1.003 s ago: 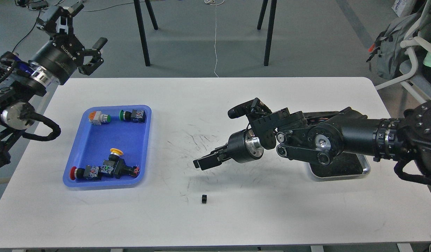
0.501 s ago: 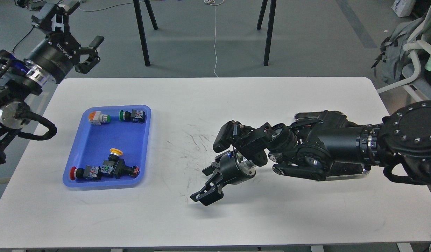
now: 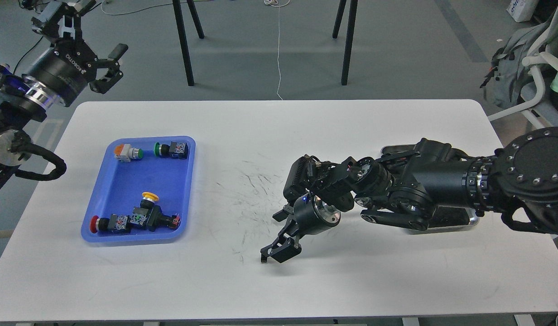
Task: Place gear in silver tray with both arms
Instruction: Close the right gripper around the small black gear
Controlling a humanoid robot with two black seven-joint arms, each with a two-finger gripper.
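Note:
The gear point(image 3: 263, 259) is a tiny black piece on the white table, front centre, only just showing. My right gripper point(image 3: 275, 255) points down over it, fingers apart, with the left fingertip right at the gear; I cannot tell whether they touch. The silver tray point(image 3: 472, 221) lies at the right, mostly hidden under my right arm; only its near right corner and a strip of its far rim show. My left gripper point(image 3: 104, 26) is open and empty, raised beyond the table's far left corner.
A blue plastic tray point(image 3: 125, 181) at the left holds several push-button switches with red, yellow, green and orange caps. Black stand legs are on the floor behind the table. A chair with a grey backpack stands at the far right.
My right gripper swung down from mid-table height and forward onto the gear's spot, covering most of it. My left arm drew back up and to the left.

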